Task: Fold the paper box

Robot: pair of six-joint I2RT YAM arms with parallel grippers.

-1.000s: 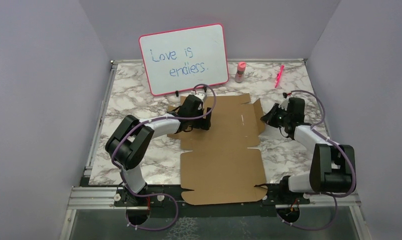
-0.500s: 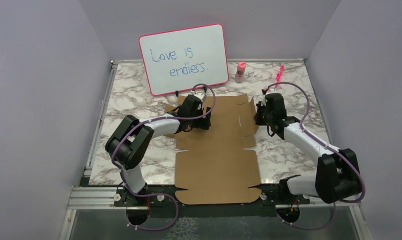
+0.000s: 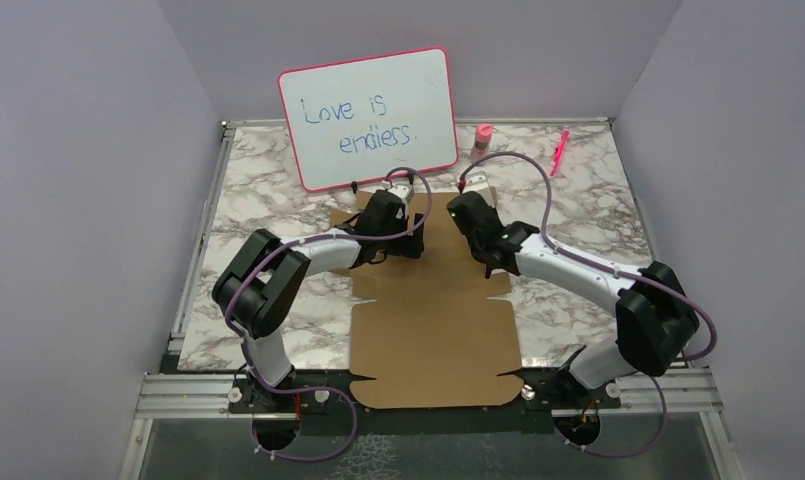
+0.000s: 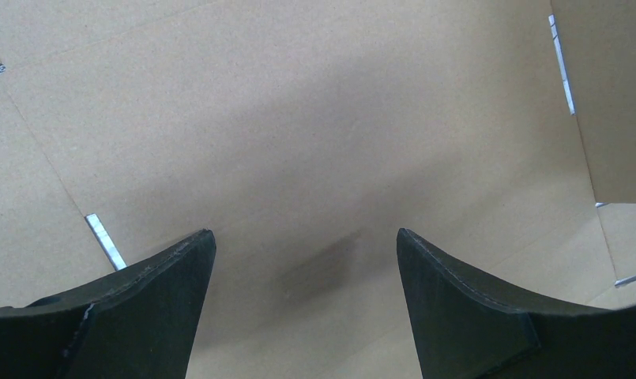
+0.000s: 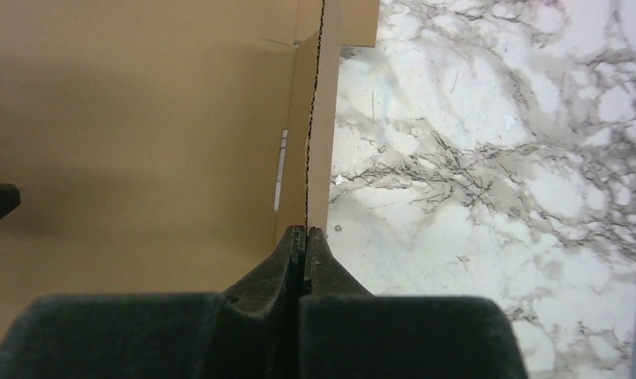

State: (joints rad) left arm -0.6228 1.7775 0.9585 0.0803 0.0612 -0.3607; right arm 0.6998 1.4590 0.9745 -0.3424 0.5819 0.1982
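The paper box [image 3: 433, 330] is laid mostly flat on the table [image 3: 268, 190], one side flap [image 5: 321, 118] clamped upright in the right tool [image 5: 305, 231], the left tool [image 4: 305, 237] held apart above it, nearly every fold left undone.

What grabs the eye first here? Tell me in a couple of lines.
The big brown paper box, mostly a flat sheet, fills the middle of the marble table, with both arms reaching over its far end. The right gripper is shut on the edge of a side flap, while the left gripper hangs open over the sheet. Behind them stands a pink-framed whiteboard reading "Love is endless."
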